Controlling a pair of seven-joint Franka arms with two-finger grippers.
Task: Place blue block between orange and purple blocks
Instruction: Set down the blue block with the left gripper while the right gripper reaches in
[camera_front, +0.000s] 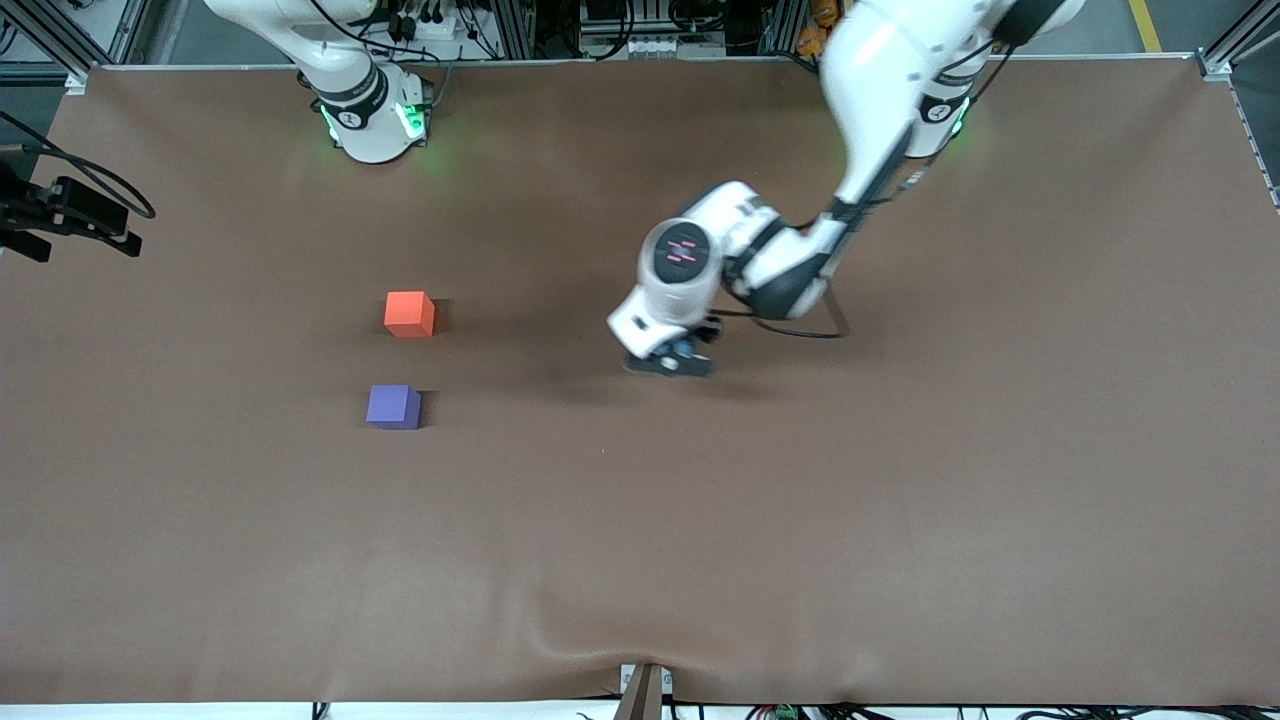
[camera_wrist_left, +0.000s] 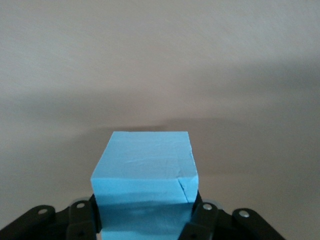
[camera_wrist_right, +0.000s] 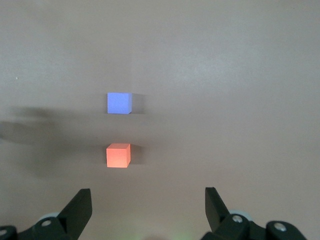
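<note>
My left gripper (camera_front: 672, 362) hangs over the middle of the table, shut on the sky-blue block (camera_wrist_left: 145, 160). The block fills the space between its black fingers (camera_wrist_left: 205, 215) in the left wrist view; in the front view the hand hides nearly all of it. The orange block (camera_front: 409, 313) and the purple block (camera_front: 393, 407) rest on the table toward the right arm's end, the purple one nearer the front camera, a gap between them. My right gripper (camera_wrist_right: 147, 192) is open and empty, looking down on the orange block (camera_wrist_right: 118, 155) and the purple block (camera_wrist_right: 119, 103). The right arm waits.
A brown mat (camera_front: 800, 520) covers the whole table. The right arm's base (camera_front: 370, 110) stands at the table's back edge. My black right gripper (camera_front: 70, 215) juts in at the right arm's end of the table.
</note>
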